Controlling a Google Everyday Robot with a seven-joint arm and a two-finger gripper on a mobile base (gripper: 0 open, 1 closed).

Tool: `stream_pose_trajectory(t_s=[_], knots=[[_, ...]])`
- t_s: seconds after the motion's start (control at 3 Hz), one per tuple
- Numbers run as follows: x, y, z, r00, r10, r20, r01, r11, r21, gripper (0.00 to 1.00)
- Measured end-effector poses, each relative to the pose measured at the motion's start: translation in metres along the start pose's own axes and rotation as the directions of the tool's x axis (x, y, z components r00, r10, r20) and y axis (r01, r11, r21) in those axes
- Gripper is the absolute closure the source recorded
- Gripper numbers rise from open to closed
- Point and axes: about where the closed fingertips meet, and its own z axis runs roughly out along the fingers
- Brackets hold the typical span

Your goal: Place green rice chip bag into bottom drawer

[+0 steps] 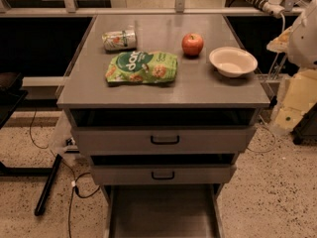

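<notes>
Robotics lab, drawer cabinet standing on speckled floor, cables trailing alongside, robot arm showing at right, gripper in view

Flat crinkly light-green snack pouch, dark green logo, white letters, orange-tan chips; round red apple; grey metal surface, all left of the pale cream jaws at the right edge.

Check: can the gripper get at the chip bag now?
Probably yes. The gripper sits off the cabinet's right side; the bag lies flat on top, uncovered. The bowl and apple lie between them, so approach from above.
</notes>
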Motion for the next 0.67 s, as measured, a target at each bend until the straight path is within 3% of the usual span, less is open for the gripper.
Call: stream_pose_trajectory(t_s=[0.33, 0.67], knots=[[-0.002, -0.002, -0.001, 1.000, -0.004, 0.009, 0.004, 1.0000, 0.008, 0.00], [-0.021, -0.018, 0.007, 0.996, -0.056, 0.073, 0.053, 0.9978, 0.039, 0.00]])
